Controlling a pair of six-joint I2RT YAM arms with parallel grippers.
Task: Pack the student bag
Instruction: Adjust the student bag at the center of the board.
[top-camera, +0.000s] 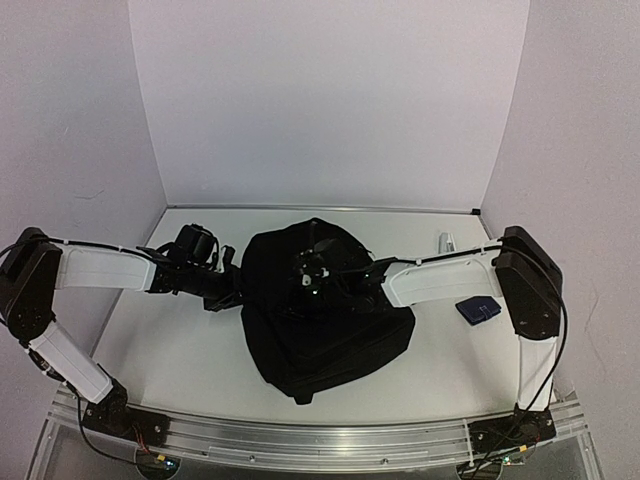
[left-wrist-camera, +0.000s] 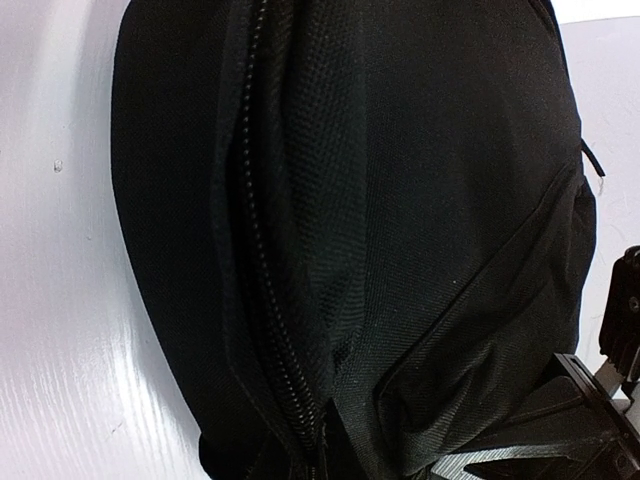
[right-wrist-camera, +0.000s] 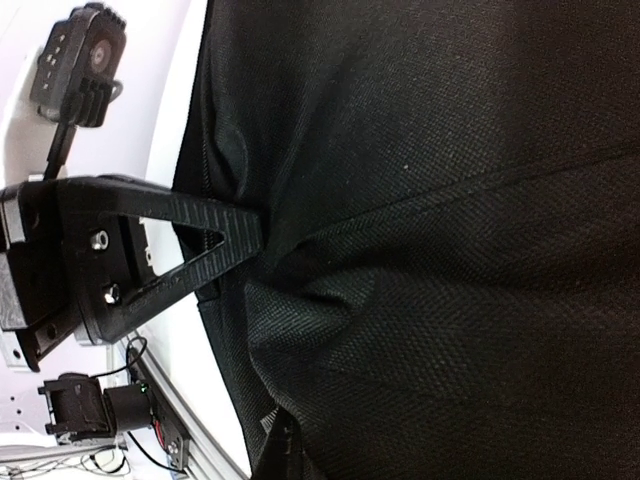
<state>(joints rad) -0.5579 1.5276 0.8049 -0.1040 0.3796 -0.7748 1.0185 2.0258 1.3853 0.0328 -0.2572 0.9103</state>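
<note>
The student bag (top-camera: 320, 330) is a large, soft, black fabric backpack lying flat at the middle of the desk (top-camera: 180, 350). Its rounded end points to 12 o'clock and a small tab sticks out at 6 o'clock. A zipper (left-wrist-camera: 262, 300) runs along its curved side, and the fabric is creased.

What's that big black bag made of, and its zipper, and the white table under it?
The student bag looks like matte woven synthetic fabric; a fine herringbone weave shows up close. Its zipper has small dark teeth, plastic or coated metal, hard to tell. The table looks like glossy white laminate or painted board, reflecting light in streaks.
</note>
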